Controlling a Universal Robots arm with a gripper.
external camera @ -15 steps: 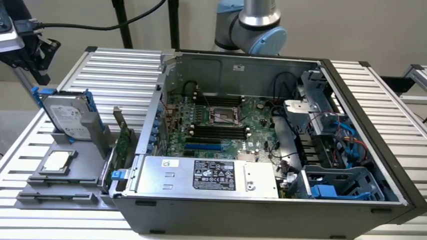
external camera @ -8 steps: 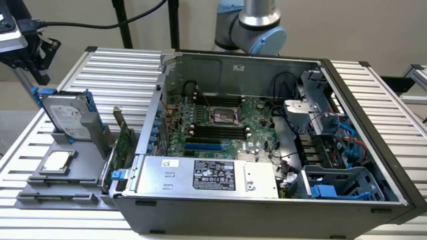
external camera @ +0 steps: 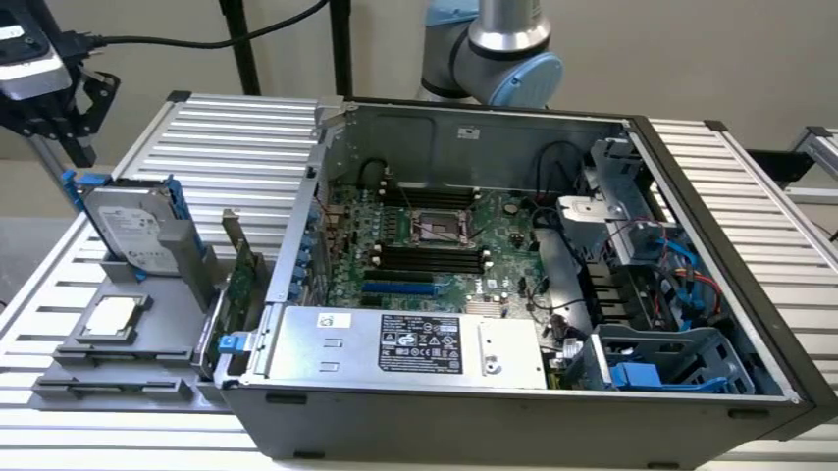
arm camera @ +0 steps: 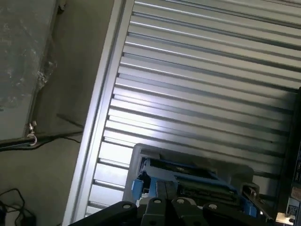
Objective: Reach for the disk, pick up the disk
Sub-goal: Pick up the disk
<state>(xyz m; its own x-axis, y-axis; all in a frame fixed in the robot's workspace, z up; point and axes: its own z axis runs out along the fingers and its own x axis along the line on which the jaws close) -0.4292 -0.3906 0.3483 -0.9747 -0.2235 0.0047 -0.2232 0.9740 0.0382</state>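
Observation:
The disk stands on edge in a grey holder at the exterior view's left, its silver-grey face and white label framed by a blue carrier. My gripper hangs just above the disk's upper far corner, black fingers pointing down, shut, with nothing between them. In the wrist view the closed fingers sit over the disk's top edge, where its blue frame shows; a small gap separates them.
An open computer case takes up the middle of the ribbed aluminium table. Inside it lies a silver box with a black label. A small square chip on a grey tray and an upright card stand near the disk.

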